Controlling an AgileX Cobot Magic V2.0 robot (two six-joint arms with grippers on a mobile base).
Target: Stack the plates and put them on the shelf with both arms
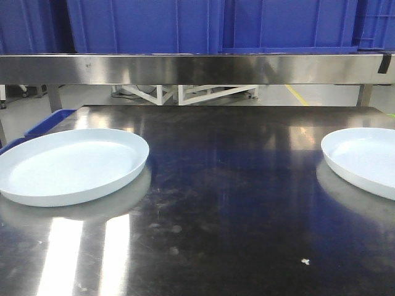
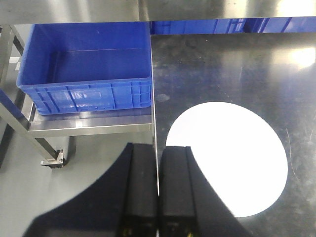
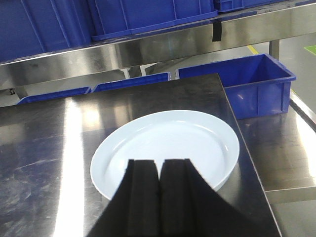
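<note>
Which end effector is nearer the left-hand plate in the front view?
Left. The left end effector hangs at the table edge beside that plate; the right end effector is by the other plate, across the table.

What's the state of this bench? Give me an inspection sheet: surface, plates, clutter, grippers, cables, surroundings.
Surface: steel table, dark, glossy, smudged.
Job's things: left plate and right plate lie apart near opposite edges, unstacked, empty.
Clutter: one small white speck.
Grippers: left gripper and right gripper shut, each near its plate, holding nothing.
Cables: a dark one on the floor behind the table.
Surroundings: steel shelf behind, carrying blue crates; low crate on a rack beside the table.
</note>
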